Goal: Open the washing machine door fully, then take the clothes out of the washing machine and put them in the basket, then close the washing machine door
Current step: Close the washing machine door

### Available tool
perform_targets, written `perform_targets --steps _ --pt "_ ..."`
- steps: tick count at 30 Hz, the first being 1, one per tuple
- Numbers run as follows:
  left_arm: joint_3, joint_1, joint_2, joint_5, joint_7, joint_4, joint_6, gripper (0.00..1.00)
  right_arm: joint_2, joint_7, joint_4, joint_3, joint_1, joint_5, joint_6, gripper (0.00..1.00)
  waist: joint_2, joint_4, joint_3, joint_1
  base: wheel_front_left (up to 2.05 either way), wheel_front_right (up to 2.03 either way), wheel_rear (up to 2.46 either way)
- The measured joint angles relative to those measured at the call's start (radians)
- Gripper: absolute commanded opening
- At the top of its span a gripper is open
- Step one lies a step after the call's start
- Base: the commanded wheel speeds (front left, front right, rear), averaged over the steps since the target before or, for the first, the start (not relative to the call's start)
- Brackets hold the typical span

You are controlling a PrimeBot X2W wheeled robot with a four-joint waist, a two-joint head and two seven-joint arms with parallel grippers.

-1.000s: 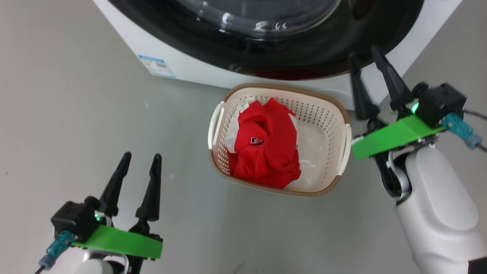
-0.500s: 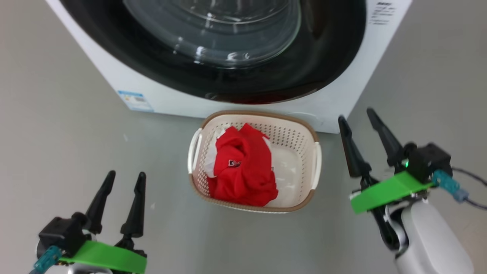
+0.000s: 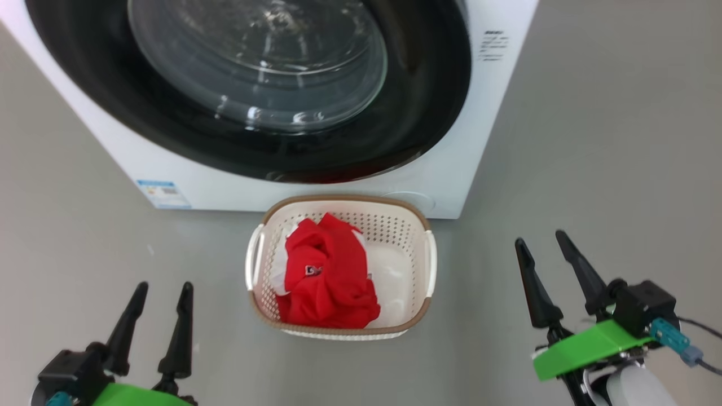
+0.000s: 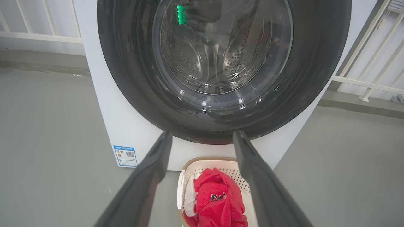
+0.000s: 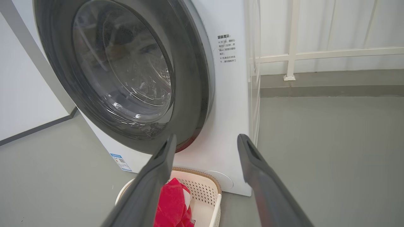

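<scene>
The washing machine (image 3: pixel 485 113) stands ahead with its glossy black round door (image 3: pixel 428 84) lying shut against its front. The steel drum shows through the door glass (image 4: pixel 221 56). On the floor just in front sits the basket (image 3: pixel 344 200) with the red clothes (image 3: pixel 327 282) heaped in its left half. My left gripper (image 3: pixel 163 287) hovers open and holds nothing at the lower left, short of the basket. Right of the basket, my right gripper (image 3: pixel 538 238) is open and holds nothing, clear of the door. The left wrist view has the left gripper (image 4: pixel 202 134) facing the door (image 4: pixel 126 78), and the right gripper (image 5: pixel 206 137) faces the door's right edge (image 5: pixel 192 78).
Grey floor (image 3: pixel 592 169) spreads around the washer and the basket. A blue label (image 3: pixel 163 193) marks the washer's lower left front. White railings (image 5: pixel 315 55) run behind and to the right of the machine, and a white wall (image 5: pixel 19 94) stands at the left.
The head camera has pulled back and tilted up, so the washer and basket sit lower and smaller. My right gripper has drawn away from the door's lower right edge and spread wider.
</scene>
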Motion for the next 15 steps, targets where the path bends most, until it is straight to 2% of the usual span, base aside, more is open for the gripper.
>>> perform_targets --steps 15 --pt "0.036 0.072 0.008 0.015 0.000 -0.019 0.000 1.00 0.007 0.001 -0.047 -0.052 0.140 0.000 0.000 1.00 0.0000 -0.072 -0.060 0.0000 0.00 0.00 0.00"
